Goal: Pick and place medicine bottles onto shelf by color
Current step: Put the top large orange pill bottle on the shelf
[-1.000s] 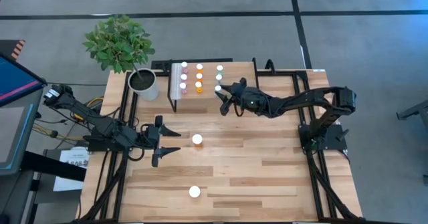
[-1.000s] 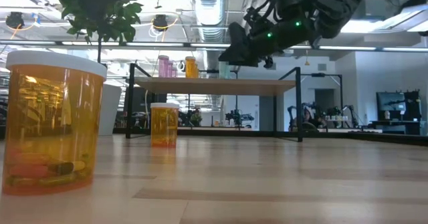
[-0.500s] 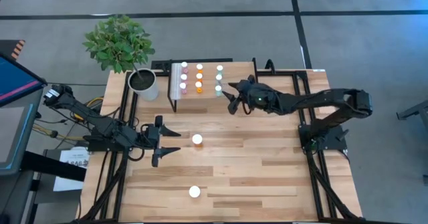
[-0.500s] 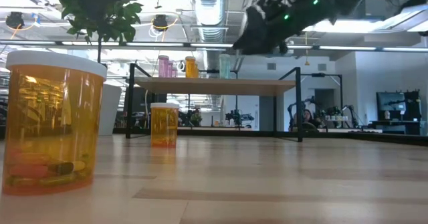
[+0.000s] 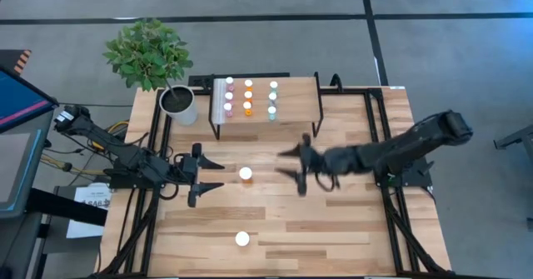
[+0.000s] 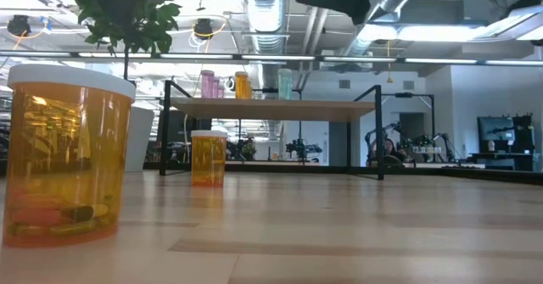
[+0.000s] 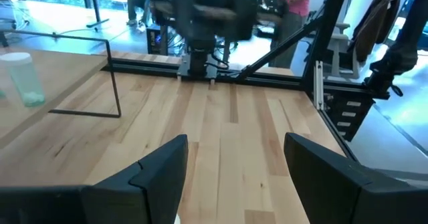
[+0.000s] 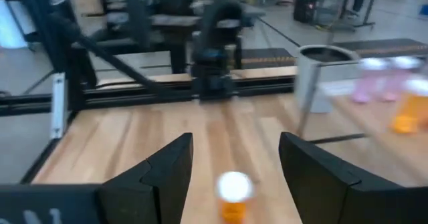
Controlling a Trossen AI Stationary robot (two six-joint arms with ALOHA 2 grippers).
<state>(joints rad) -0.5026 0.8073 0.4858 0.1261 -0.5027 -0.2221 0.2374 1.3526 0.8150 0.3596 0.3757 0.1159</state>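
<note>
Orange bottle (image 5: 246,174) near open right end effector (image 5: 293,168) — apart, ungripped.

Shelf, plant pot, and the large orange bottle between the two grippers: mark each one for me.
shelf (image 5: 296,104), high view, bare wood top beside the bottle rows.
plant pot (image 5: 181,107), high view, white side wall.
large orange bottle (image 5: 246,174), high view, its white cap.

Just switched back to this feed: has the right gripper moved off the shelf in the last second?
Yes. The right gripper, open and empty, has pulled away from the shelf toward the table's middle, and now faces the large orange bottle.
</note>
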